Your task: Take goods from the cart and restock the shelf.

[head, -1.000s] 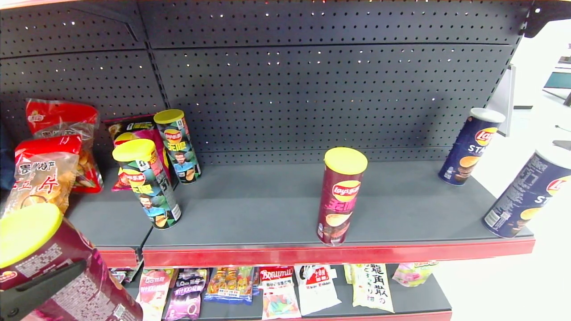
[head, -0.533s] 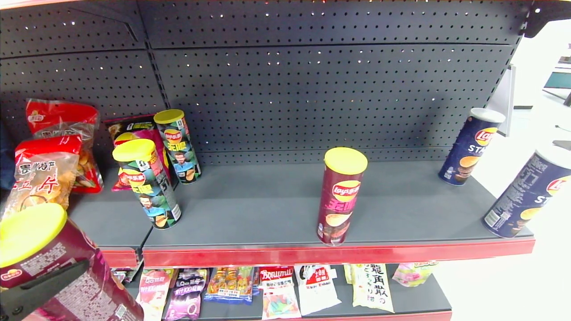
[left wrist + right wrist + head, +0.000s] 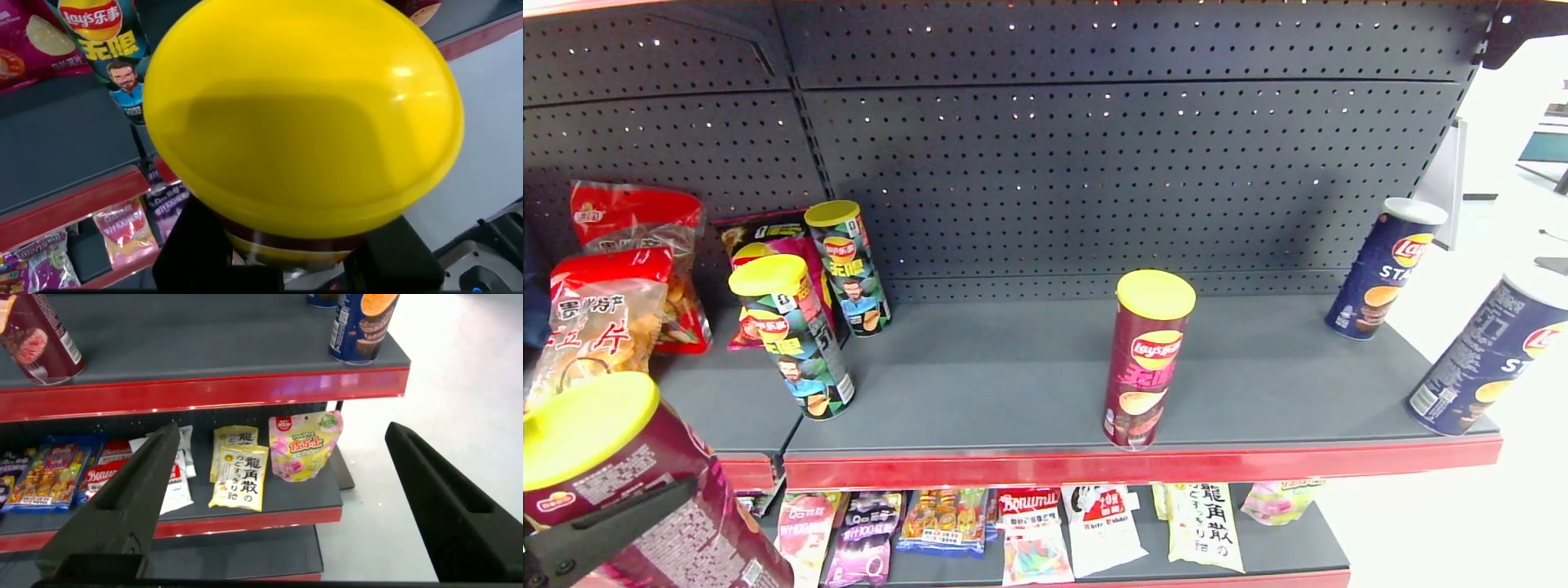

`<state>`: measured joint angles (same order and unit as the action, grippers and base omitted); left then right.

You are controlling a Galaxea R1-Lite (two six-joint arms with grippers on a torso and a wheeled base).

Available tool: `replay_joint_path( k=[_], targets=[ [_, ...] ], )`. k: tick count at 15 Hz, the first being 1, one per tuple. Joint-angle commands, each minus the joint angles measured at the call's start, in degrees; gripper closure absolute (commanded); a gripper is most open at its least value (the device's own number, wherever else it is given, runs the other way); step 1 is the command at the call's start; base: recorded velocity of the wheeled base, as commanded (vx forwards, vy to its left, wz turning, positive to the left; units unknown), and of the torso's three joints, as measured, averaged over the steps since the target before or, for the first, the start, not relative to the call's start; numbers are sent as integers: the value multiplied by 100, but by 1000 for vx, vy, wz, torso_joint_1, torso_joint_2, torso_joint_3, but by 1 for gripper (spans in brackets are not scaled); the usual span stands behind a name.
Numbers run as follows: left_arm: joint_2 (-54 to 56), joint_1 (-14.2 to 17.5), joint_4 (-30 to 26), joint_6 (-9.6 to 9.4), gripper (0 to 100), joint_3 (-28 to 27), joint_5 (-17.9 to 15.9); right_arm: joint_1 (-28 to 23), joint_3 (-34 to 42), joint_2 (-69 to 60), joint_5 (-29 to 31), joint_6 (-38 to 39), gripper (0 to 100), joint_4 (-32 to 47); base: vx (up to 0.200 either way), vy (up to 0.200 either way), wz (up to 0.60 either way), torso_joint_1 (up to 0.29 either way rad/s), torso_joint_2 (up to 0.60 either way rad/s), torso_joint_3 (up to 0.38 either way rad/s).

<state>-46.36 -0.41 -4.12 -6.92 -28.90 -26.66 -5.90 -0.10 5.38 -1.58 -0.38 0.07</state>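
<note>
The left end effector (image 3: 600,531) sits at the near left, in front of the shelf (image 3: 1013,384), and is clamped on a maroon chip can (image 3: 621,482). One black finger lies across the can's printed side in the head view, and in the left wrist view two black fingers flank the body just under the can's yellow lid (image 3: 302,114). This held can is tilted, with its lid towards the shelf, and is off the shelf board, just near of the red front edge (image 3: 1143,465). On the grey board, a second maroon can (image 3: 1147,359) with a yellow lid stands upright close to the front edge, about midway along. To the left are two green-and-black cans, a near one (image 3: 792,335) and a far one (image 3: 848,268) by the pegboard back, with a purple bag (image 3: 768,245) between them. Red snack bags (image 3: 600,327) lean at the far left. To the right, one dark blue can (image 3: 1384,268) stands far back and another (image 3: 1486,355) stands at the near right corner. The right end effector (image 3: 282,457) has its fingers spread wide apart and faces the lower shelf (image 3: 245,523), where flat snack packets (image 3: 237,478) lie in a row.
</note>
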Motion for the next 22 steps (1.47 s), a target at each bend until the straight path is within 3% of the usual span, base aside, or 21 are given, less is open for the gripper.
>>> replay_joint_path(
  k=[1,5,9,12,15,17,22],
  targets=[
    [-708,-213,570,-46,100,25,-15,1,1,25,0,-15,0,1,0,0,0,0,0,0],
    [-1973,-864,2029,-37,100,34,29,1,1,25,0,29,0,1,0,0,0,0,0,0],
    [-1965,-1075,2038,-11,100,34,38,1,1,25,0,29,0,1,0,0,0,0,0,0],
    [-1525,-1066,1722,7,100,16,337,1,1,25,0,38,0,1,0,0,0,0,0,0],
    [-514,-1057,728,24,100,8,451,1,10,25,0,38,0,1,0,0,0,0,0,0],
    [13,-1004,236,191,100,-1,451,1,1,25,0,38,0,1,0,0,0,0,0,0],
    [189,-1004,210,262,100,34,451,1,10,25,-9,38,0,1,0,0,-480,0,3,4]
  ],
)
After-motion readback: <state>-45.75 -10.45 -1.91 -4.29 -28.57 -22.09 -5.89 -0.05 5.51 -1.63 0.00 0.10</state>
